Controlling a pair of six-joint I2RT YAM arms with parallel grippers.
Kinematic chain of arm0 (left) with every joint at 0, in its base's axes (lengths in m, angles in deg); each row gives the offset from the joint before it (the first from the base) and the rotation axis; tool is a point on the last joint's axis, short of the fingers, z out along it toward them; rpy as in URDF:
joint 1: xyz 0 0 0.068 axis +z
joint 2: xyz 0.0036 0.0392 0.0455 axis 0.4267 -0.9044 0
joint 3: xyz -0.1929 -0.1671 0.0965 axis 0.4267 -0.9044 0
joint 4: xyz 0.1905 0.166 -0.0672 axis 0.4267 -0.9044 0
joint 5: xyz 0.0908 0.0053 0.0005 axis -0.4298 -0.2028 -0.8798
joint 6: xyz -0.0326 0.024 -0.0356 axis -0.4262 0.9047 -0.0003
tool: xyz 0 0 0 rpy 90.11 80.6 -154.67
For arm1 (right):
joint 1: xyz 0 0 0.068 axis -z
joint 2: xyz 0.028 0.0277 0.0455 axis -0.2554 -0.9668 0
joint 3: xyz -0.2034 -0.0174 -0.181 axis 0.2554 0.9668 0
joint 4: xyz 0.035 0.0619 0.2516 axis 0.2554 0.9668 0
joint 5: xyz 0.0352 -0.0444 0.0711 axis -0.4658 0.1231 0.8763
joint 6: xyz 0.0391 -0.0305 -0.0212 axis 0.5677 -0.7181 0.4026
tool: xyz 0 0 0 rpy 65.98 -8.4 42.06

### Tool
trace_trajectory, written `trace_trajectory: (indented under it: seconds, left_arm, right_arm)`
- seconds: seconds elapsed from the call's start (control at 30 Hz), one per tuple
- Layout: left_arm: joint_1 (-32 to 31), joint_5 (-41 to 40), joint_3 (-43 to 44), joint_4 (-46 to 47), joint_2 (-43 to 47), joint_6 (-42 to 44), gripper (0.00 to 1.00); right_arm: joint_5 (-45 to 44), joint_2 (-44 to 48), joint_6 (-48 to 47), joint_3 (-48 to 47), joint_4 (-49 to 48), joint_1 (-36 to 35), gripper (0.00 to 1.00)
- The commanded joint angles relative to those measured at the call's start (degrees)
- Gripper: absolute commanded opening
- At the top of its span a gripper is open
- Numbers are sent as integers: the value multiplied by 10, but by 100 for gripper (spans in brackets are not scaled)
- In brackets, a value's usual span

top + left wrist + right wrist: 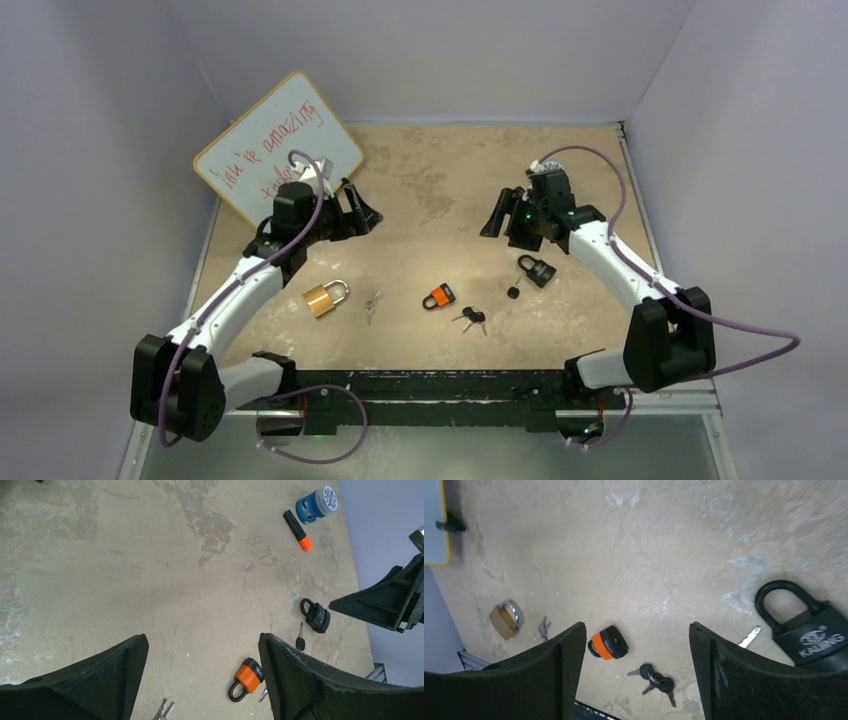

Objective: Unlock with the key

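Note:
Three padlocks lie on the table: a brass one [325,297], an orange one [438,297] and a black one [537,270]. Silver keys [372,304] lie beside the brass lock. A bunch of black-headed keys [472,319] lies by the orange lock. A single black-headed key [514,291] lies next to the black lock. My left gripper [362,212] is open and empty, hovering above the table's left rear. My right gripper [500,215] is open and empty above the right rear. The black lock [809,630] sits just right of its fingers.
A whiteboard [277,145] with red writing leans at the back left. A blue jar [316,504] and a black marker with an orange cap [297,530] lie near the far right edge. Grey walls enclose the table.

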Motion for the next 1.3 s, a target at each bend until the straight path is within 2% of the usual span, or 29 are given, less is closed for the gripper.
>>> trace_trajectory:
  seconds: [0.0, 0.1, 0.27, 0.43, 0.6, 0.77, 0.93, 1.03, 1.1, 1.17, 1.27]
  left_arm:
    - [-14, -22, -48, 45, 60, -23, 84]
    - [-15, -31, -98, 47, 104, -35, 84]
    - [-16, -35, -129, 6, 129, -49, 84]
    - [-16, -47, -149, -36, 169, -54, 83]
    - [-16, -77, -158, -85, 194, -52, 83]
    - [-15, -146, -157, -157, 212, -75, 82]
    - [-15, -177, -158, -201, 226, -97, 83]
    - [-16, -177, -160, -214, 231, -106, 83]
    - [-15, -172, -165, -213, 238, -106, 83]
    - [-15, -161, -171, -207, 241, -103, 83]
    - [-16, -144, -180, -194, 242, -102, 83]
  right_arm:
    - [-11, -9, 9, -10, 36, -56, 76]
    - [-12, -12, 25, 18, 20, -91, 75]
    - [-17, -35, 25, 38, 6, -138, 74]
    - [-69, -64, -2, 24, 46, -188, 73]
    - [-75, -78, -29, 11, 50, -241, 73]
    - [-167, -99, -29, -54, 69, -327, 72]
    - [-248, -150, 28, -117, 90, -380, 70]
    - [-266, -164, 44, -118, 98, -392, 68]
    - [-313, -167, 72, -119, 141, -395, 67]
    - [-345, -159, 124, -112, 199, -395, 66]
    - [-377, -117, 161, -75, 228, -394, 66]
